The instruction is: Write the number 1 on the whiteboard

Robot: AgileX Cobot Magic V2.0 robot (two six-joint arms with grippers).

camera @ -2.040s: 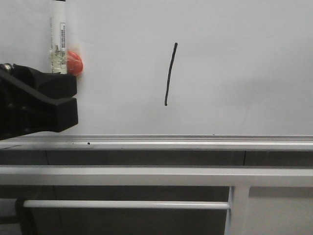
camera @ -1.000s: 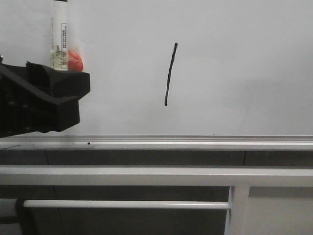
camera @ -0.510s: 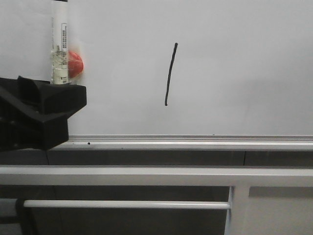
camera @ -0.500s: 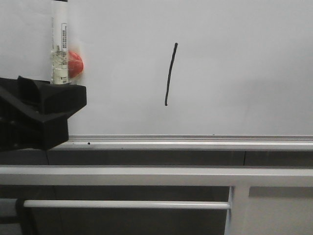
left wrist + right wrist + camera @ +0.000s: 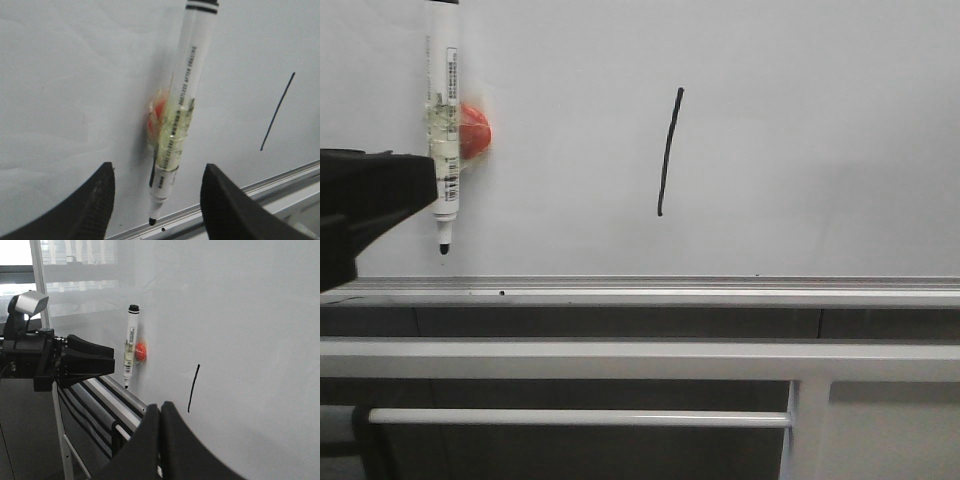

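The whiteboard (image 5: 820, 120) fills the front view, and the number 1 (image 5: 668, 150) is a thin black slanted stroke near its middle. A white marker (image 5: 444, 130) hangs tip down on the board, fixed to a red magnet (image 5: 473, 133). My left gripper (image 5: 380, 212) sits at the left edge, lower than the marker and apart from it. In the left wrist view the marker (image 5: 177, 115) shows ahead between the fingers (image 5: 95, 205), and the left gripper (image 5: 158, 172) is open and holds nothing. My right gripper (image 5: 160, 412) is shut and empty, facing the stroke (image 5: 193, 388).
A silver bottom rail (image 5: 720, 292) runs under the board, with a tiny black dot (image 5: 501, 293) on it. Grey metal frame bars (image 5: 620, 360) and an upright post (image 5: 807, 430) stand below. The left arm (image 5: 65, 365) shows in the right wrist view.
My left gripper has drawn back to the left, away from the marker. The marker now hangs uncovered on the board, its tip in view.
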